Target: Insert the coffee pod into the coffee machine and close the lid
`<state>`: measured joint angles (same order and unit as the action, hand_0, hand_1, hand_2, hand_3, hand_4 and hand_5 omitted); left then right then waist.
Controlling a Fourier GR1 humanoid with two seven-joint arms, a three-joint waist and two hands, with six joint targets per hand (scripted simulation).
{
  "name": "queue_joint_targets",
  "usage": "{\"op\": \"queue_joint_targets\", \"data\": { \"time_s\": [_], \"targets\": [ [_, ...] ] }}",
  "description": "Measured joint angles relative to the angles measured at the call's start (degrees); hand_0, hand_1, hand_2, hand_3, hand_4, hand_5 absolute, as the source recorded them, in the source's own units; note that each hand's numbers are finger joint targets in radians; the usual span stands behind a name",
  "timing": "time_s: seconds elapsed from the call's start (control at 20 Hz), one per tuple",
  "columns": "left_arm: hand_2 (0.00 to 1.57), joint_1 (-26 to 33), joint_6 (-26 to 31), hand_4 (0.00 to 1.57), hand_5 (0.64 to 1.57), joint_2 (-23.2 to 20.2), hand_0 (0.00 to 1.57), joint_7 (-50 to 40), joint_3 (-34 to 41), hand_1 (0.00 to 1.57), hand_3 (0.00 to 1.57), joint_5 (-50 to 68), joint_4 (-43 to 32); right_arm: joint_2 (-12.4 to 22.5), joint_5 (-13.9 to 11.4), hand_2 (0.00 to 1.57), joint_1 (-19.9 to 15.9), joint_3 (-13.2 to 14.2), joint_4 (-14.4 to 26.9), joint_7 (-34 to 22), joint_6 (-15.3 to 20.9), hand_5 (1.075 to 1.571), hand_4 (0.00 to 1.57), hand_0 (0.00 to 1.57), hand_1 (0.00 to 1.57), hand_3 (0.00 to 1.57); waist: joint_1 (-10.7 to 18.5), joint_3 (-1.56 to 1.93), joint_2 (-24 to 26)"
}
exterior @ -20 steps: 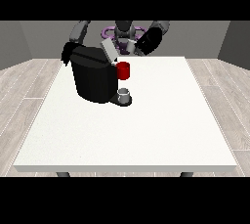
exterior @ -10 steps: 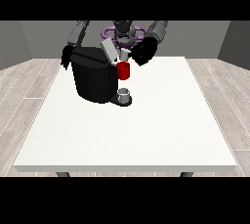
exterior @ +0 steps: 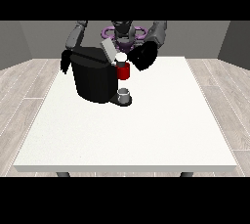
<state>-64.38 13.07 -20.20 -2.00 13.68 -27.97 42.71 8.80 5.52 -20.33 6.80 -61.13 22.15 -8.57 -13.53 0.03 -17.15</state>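
Observation:
A black coffee machine [exterior: 95, 78] stands on the white table [exterior: 146, 130] at the back left. Its grey lid [exterior: 108, 49] is tilted up and open. A small white coffee pod [exterior: 120, 58] sits at the top of the machine's red front part [exterior: 123, 71]. The hand at the view's right [exterior: 142, 56] is just right of the pod, close to it or touching it; which one is hidden. The hand at the view's left [exterior: 65, 63] hangs beside the machine's left side.
A small grey cup [exterior: 125, 94] stands on the machine's base under the red part. The robot's torso with a purple ring [exterior: 138, 30] is behind the table's far edge. Bare white tabletop stretches towards the camera and to the right.
The hand at the view's right has come down and leftwards with the pod to the machine's top. The hand at the view's left has sunk a little beside the machine.

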Motion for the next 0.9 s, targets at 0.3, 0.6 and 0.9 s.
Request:
{"op": "queue_joint_targets", "data": {
  "time_s": [0.3, 0.6, 0.9],
  "targets": [
    [1.51, -1.7, 0.4, 0.70, 1.571, -2.2, 1.49, 0.7, -0.6, 1.49, 1.44, -0.9, -1.5, -0.7, -0.5, 0.00, -1.1, -0.5, 0.5, 0.0, 0.4, 1.571, 0.19, 0.00, 0.00, 0.00, -1.0, -0.01, -1.8],
    [1.48, -2.9, 0.0, 0.63, 1.571, -2.9, 1.49, 1.2, -1.0, 1.49, 1.37, -1.5, -2.0, -0.3, -0.7, 0.00, -3.5, 0.3, 2.6, 0.2, 1.0, 1.571, 0.27, 0.00, 0.00, 0.00, -0.7, 0.02, -3.4],
    [1.44, -3.8, -2.0, 0.63, 1.571, -3.1, 1.40, 2.0, -1.3, 1.40, 1.40, -2.3, -2.2, 0.3, -0.4, 0.00, -5.6, 1.1, 4.0, -0.3, 0.9, 1.571, 0.28, 0.00, 0.00, 0.00, -0.9, 0.01, -4.3]
  ]
}}
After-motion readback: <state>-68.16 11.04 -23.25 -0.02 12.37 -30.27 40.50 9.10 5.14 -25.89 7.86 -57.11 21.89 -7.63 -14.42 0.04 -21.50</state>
